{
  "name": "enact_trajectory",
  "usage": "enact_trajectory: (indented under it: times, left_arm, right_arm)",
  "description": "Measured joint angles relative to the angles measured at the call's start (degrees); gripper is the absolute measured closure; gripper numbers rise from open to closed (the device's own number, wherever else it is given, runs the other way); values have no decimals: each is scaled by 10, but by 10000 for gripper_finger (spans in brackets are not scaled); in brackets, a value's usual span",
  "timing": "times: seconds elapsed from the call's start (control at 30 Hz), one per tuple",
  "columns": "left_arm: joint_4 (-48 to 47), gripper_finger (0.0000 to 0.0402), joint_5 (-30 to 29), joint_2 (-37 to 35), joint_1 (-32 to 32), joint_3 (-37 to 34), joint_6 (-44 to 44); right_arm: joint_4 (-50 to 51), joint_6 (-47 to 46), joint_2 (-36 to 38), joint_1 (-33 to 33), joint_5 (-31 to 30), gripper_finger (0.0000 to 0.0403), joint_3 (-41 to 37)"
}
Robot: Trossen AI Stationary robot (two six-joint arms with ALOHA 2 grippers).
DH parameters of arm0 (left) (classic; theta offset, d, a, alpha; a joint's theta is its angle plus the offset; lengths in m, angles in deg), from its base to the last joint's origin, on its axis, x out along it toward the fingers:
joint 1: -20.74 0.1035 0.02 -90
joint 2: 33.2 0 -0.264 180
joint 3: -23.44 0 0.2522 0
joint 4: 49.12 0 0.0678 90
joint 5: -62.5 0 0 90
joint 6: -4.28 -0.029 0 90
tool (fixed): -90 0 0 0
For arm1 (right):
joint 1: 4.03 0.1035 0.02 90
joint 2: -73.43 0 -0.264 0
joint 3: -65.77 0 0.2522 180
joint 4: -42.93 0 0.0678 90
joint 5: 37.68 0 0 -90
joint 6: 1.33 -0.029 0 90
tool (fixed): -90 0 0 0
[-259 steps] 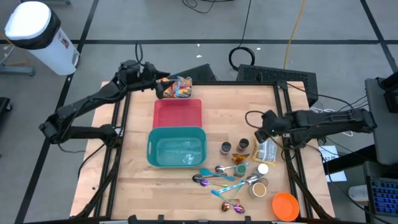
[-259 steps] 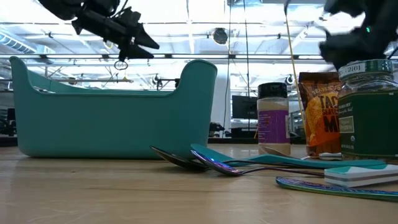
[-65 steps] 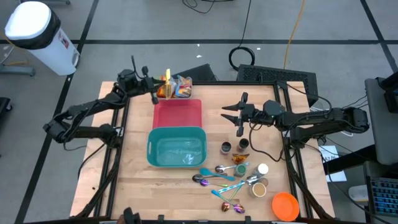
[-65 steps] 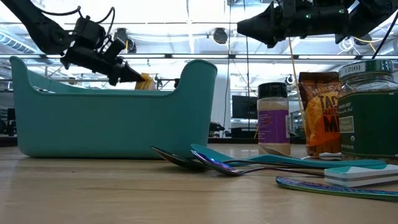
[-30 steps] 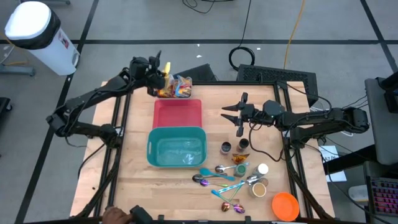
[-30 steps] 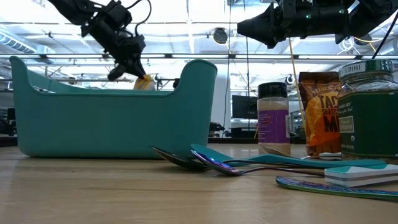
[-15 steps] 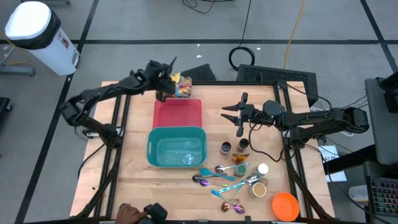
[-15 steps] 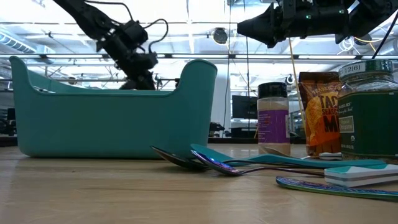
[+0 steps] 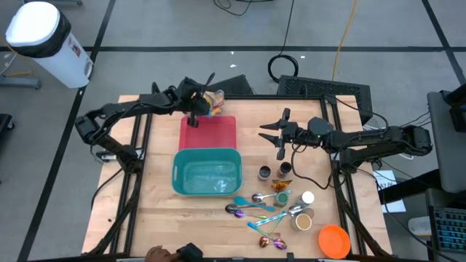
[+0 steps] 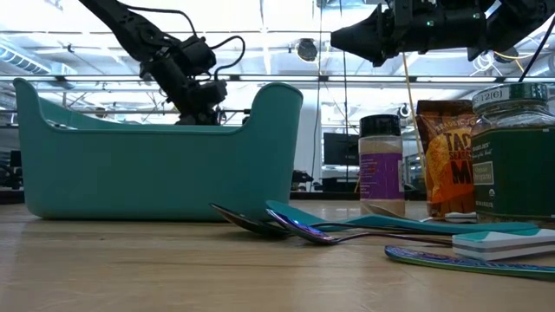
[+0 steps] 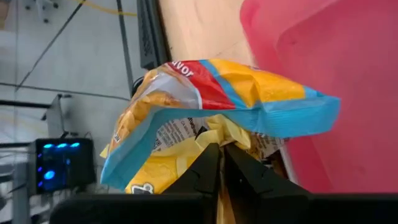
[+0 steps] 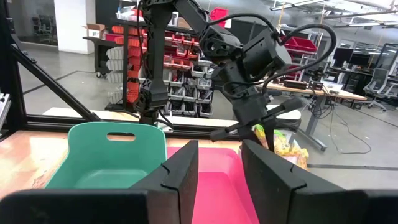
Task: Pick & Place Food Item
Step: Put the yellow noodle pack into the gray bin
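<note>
Left gripper (image 9: 195, 109) pinches the yellow chip bag (image 11: 211, 118) by its lower edge over the red bin's (image 9: 211, 135) far rim, near the tabletop's far edge, seemingly for dropping in. Right gripper (image 9: 273, 136) waits mid-table, fingers parted, empty.

Crumpled yellow-and-blue snack bag (image 11: 205, 118) overhangs the pink tray (image 9: 211, 133).
</note>
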Motion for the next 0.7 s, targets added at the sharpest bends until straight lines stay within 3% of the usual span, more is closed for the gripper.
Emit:
enact_trajectory:
  times: [0.23, 0.47, 0.7]
  left_arm:
    - [40, 376, -79, 0, -10, 0, 71]
    - [53, 369, -41, -17, -11, 0, 147]
    - [45, 293, -47, -47, -11, 0, 238]
  right_arm:
    - [0, 0, 0, 0, 0, 289, 0]
    - [0, 0, 0, 0, 0, 289, 0]
    - [0, 0, 0, 0, 0, 289, 0]
